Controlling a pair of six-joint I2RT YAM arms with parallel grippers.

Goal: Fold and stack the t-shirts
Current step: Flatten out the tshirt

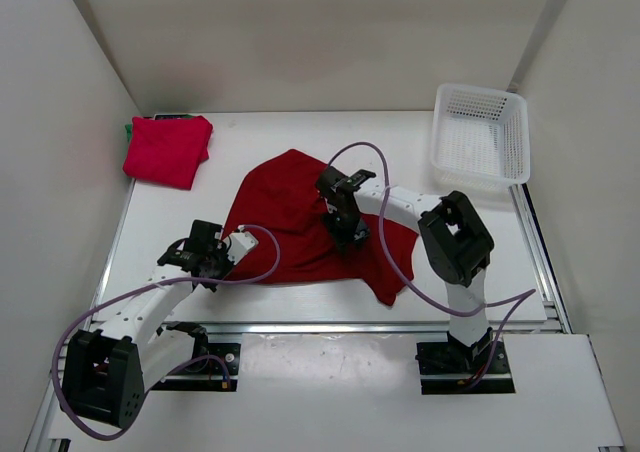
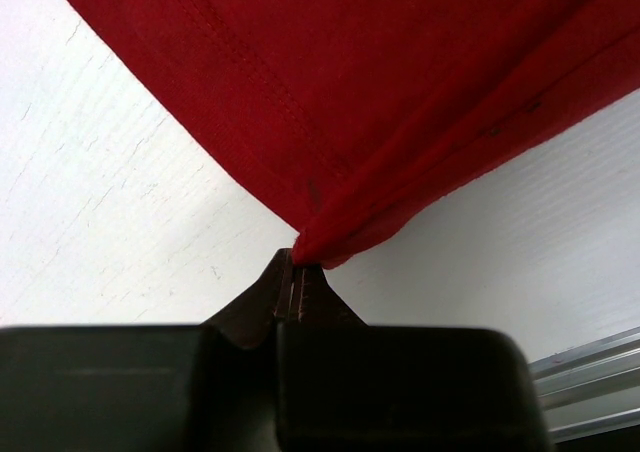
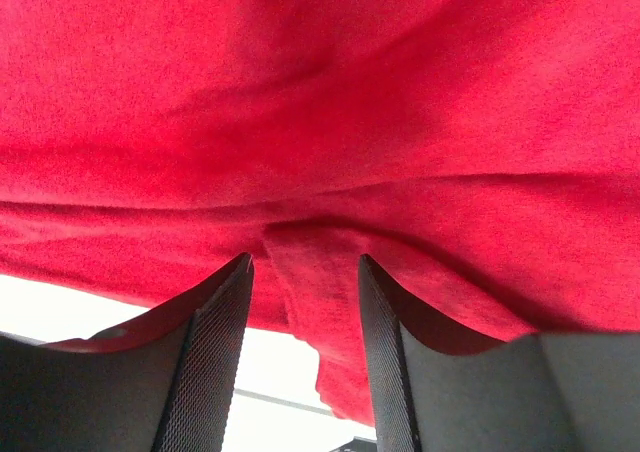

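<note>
Mid-fold on the loose red cotton t-shirt (image 1: 290,202), centre frame; left gripper (image 2: 296,290) pinched onto its lower-left corner; right gripper (image 3: 305,302) spread around a ridge of cloth, so it probably needs clamping first, then carrying over.

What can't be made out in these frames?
- Top view: bright green cotton t-shirt nearly all hidden under folded red cotton t-shirt.
- Top view: right gripper fingertips hidden by its own body.
- Wrist views: spread red cotton t-shirt cropped by frame edges; sleeves, collar untraceable.

White arms (image 1: 150,307) with black joints trail purple cables (image 1: 357,145).
</note>
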